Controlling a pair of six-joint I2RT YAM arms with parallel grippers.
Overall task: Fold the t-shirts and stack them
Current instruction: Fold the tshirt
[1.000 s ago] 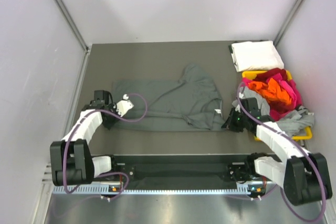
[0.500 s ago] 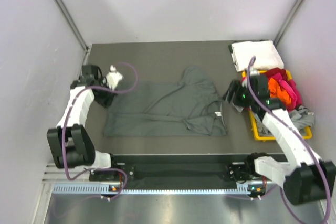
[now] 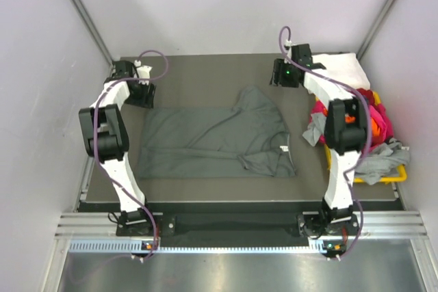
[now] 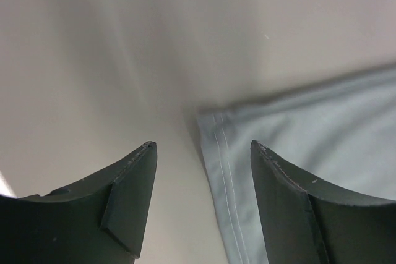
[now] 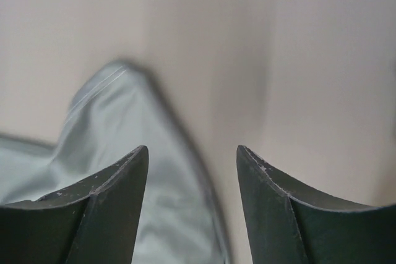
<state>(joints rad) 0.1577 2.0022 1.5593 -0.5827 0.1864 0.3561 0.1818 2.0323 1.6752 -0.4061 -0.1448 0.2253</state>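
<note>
A dark grey cloth t-shirt (image 3: 205, 143) is lying spread out, slightly creased, in the middle of the overhead frame on a flat grey table (image 3: 205, 73). The left gripper (image 3: 142, 92) is hovering at the upper left, just beyond the shirt's upper left corner, with its jaws standing apart and gripping nothing. The right gripper (image 3: 277, 76) is hovering at the upper right, near a pointed fold of the shirt, its jaws likewise parted and empty. A folded white cloth shirt (image 3: 339, 70) is resting in the upper right corner. A heap of orange, pink, red and light grey shirts (image 3: 373, 121) is spilling from a yellow plastic bin (image 3: 387, 178) at the right edge.
</note>
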